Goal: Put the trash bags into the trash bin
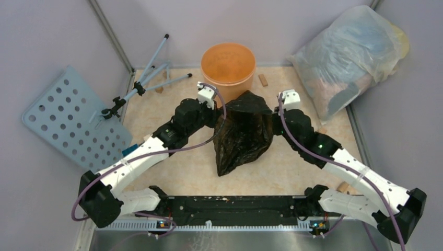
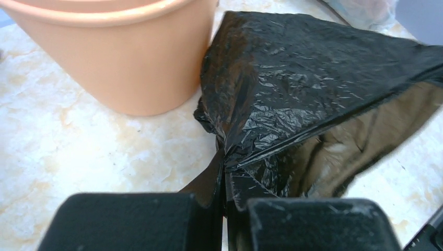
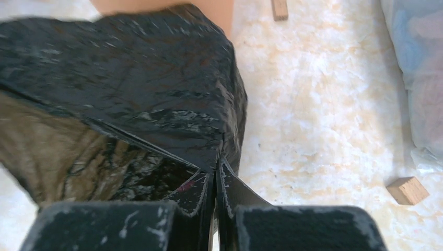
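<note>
The left gripper (image 2: 224, 206) was clamped shut on the left edge of the bag (image 1: 243, 136), a thin fold of film pinched between its pads. The bag hung stretched between the two arms, mouth held open, just in front of the bin (image 2: 130, 68) and not yet in it. The right gripper (image 3: 215, 206) was closed just as tightly on the right edge.

The likely trouble: each hold was on very little plastic, and the film looked slick, so a pull apart or a quick lift could have slipped an edge free or torn it. The bag's tail hung low toward the table (image 1: 177, 172) and could have dragged. If raised too little it could have caught on the rim and pushed or tipped the bin, which looked light.

Only the top view showed the full length of the bag, both arms together, and the open bin behind. The left wrist view alone showed the bag's fold lying against the bin wall, touching or nearly so. The right wrist view showed the second pinch close up, plus a block (image 3: 407, 189) and the stuffed bag (image 3: 418, 68) off to the right – well clear of the work
</note>
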Robot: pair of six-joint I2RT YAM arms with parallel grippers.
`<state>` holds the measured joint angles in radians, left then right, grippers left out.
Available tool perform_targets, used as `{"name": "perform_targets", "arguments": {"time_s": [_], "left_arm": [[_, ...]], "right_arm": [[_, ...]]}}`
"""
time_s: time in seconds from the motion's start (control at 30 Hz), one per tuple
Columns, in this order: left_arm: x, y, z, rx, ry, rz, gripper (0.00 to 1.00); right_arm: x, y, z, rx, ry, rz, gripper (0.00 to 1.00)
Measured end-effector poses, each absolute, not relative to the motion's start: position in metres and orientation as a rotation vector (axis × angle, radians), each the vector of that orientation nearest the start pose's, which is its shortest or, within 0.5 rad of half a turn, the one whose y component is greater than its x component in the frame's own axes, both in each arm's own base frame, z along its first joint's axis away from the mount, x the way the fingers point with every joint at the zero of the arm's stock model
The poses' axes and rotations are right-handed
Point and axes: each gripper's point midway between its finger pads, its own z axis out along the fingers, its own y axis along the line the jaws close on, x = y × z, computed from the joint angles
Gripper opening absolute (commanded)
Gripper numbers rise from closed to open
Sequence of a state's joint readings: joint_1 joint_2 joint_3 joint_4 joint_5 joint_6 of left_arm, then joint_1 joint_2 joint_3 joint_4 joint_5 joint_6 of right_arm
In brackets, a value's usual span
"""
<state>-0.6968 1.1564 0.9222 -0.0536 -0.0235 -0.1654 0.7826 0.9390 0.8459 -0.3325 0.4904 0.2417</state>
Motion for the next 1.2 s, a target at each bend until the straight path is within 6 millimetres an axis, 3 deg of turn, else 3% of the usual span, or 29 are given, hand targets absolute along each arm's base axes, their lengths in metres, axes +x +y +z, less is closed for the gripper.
{"name": "perform_targets", "arguments": {"time_s": [0.1,0.3,0.37,0.47,0.57,0.73,0.8,0.83,0.87,0.9,0.93,1.03,1.2], "left_arm": [[0.315,-0.252,0.249,0.455,1.847,-0.544,0.1],[0.339,-0.251,0.249,0.414,1.86,-0.511,0.63],[0.346,-0.251,0.248,0.406,1.865,-0.503,0.76],[0.354,-0.252,0.25,0.387,1.869,-0.503,0.88],[0.355,-0.25,0.253,0.378,1.865,-0.5,0.97],[0.346,-0.239,0.262,0.363,1.842,-0.487,0.99],[0.335,-0.229,0.267,0.351,1.827,-0.483,0.92],[0.328,-0.224,0.27,0.345,1.816,-0.485,0.76],[0.321,-0.219,0.274,0.337,1.801,-0.492,0.52],[0.315,-0.216,0.279,0.332,1.782,-0.505,0.14],[0.307,-0.213,0.283,0.34,1.759,-0.524,0.0],[0.287,-0.218,0.288,0.409,1.696,-0.607,0.0],[0.274,-0.248,0.27,0.604,1.677,-0.734,0.0]], "right_arm": [[0.269,0.17,0.259,-0.197,1.921,0.248,0.0],[0.26,0.175,0.305,-0.175,1.903,0.342,0.0],[0.259,0.178,0.316,-0.177,1.905,0.362,0.0],[0.264,0.188,0.335,-0.179,1.906,0.386,0.0],[0.268,0.197,0.337,-0.193,1.925,0.398,0.0],[0.273,0.208,0.325,-0.226,1.983,0.391,0.0],[0.275,0.212,0.32,-0.233,2.003,0.385,0.0],[0.276,0.213,0.317,-0.236,2.01,0.385,0.0],[0.276,0.214,0.315,-0.24,2.016,0.384,0.0],[0.276,0.215,0.313,-0.244,2.023,0.384,0.0],[0.276,0.216,0.312,-0.248,2.028,0.385,0.0],[0.275,0.218,0.312,-0.255,2.029,0.398,0.0],[0.272,0.221,0.312,-0.27,2.033,0.421,0.0]]}}
